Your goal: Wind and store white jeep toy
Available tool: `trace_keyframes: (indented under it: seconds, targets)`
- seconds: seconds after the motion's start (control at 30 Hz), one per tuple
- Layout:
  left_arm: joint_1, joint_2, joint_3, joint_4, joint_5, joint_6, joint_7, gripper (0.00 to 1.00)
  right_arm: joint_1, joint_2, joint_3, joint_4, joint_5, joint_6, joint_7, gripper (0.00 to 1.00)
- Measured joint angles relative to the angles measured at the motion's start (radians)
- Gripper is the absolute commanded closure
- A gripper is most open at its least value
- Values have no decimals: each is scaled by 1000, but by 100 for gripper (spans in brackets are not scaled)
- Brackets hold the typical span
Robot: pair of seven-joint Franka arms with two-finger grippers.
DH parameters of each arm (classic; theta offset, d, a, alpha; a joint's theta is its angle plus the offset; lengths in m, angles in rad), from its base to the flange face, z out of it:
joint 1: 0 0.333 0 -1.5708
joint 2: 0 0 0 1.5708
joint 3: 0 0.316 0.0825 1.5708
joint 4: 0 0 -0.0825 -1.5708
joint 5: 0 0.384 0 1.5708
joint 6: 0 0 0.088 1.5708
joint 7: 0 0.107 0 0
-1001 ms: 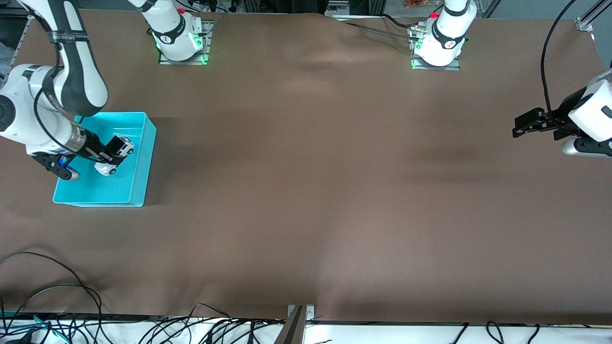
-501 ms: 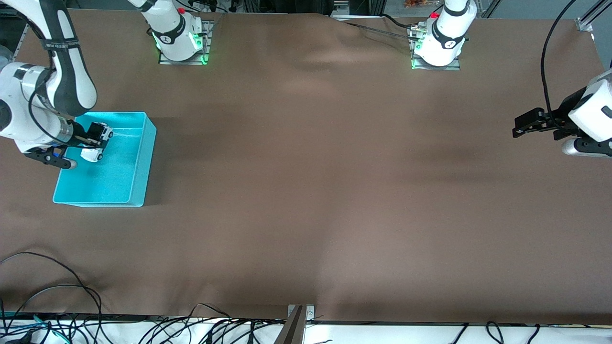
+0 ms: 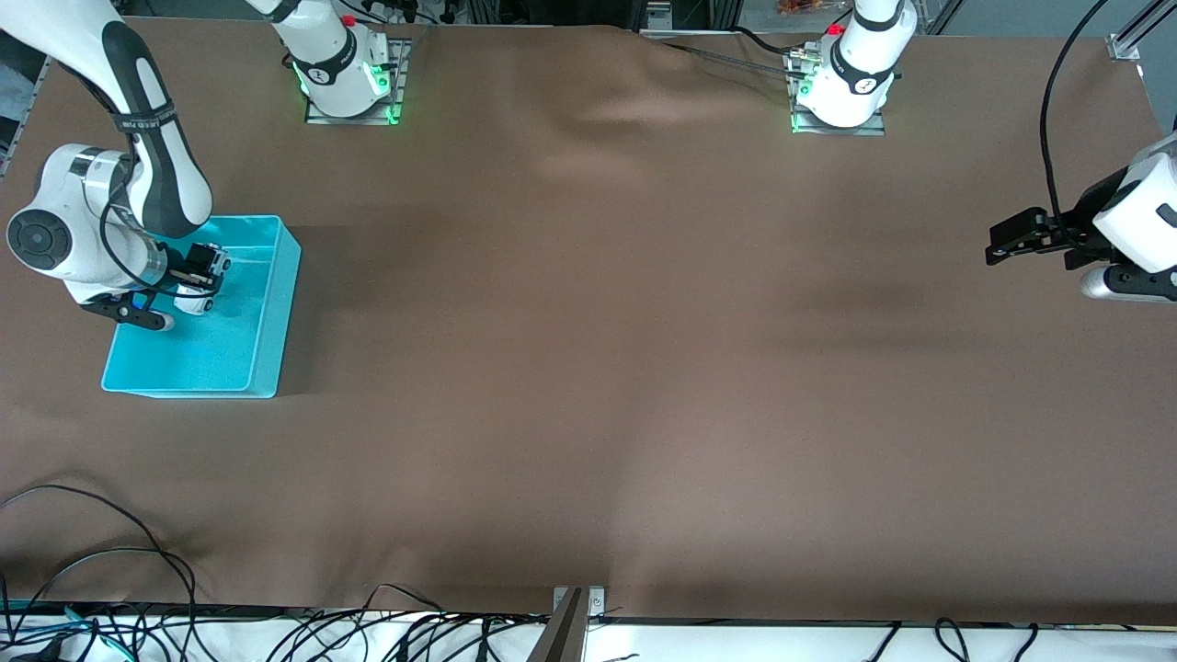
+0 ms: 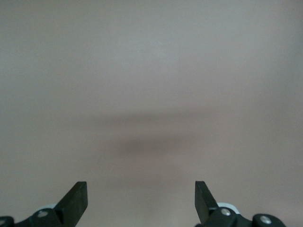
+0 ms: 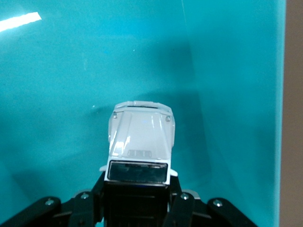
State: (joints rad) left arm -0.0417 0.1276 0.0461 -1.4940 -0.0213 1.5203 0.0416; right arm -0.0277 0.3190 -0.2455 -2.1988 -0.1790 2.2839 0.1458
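A cyan bin (image 3: 262, 354) sits on the table toward the right arm's end, a rectangular open-topped tub with smooth walls and a bare floor that catches a streak of light. The right gripper (image 3: 204, 267) hangs inside its upper part, its fingers clamped on the white jeep toy (image 3: 197, 299), which is held above the bin's floor rather than resting on it. In the right wrist view the white jeep toy (image 5: 140, 142) points away from the right gripper (image 5: 137, 189), its white hood and dark windshield showing over the cyan bin (image 5: 236, 71), whose wall stands just beside the toy. A brown cloth (image 3: 588, 368) covers the whole table, slightly rumpled near the arms' bases, where green lights glow at the mounting plates. The left gripper (image 3: 1007, 239) waits over the cloth at the left arm's end of the table, well apart from the bin, its fingers (image 4: 75, 201) spread wide with nothing between them. Black cables (image 3: 276, 630) lie tangled along the table edge nearest the front camera.
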Motion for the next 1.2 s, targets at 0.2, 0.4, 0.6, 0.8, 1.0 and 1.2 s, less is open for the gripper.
trace_keyframes:
  seconds: [0.2, 0.4, 0.6, 0.8, 1.0, 1.2]
  targets:
    - [0, 0, 0, 0, 0, 0, 0, 0, -5, 42, 0, 0, 0, 31, -1, 76]
    - [0, 0, 0, 0, 0, 0, 0, 0, -6, 71, -2, 0, -2, 54, -1, 11]
    - [0, 0, 0, 0, 0, 0, 0, 0, -5, 78, -2, 0, -2, 58, -1, 4]
    - [0, 0, 0, 0, 0, 0, 0, 0, -5, 72, -2, 4, -2, 58, -1, 0]
    - [0, 0, 0, 0, 0, 0, 0, 0, -4, 41, 3, 13, -2, 12, -1, 0]
    - [0, 0, 0, 0, 0, 0, 0, 0, -3, -3, 36, 37, -2, -70, -2, 0]
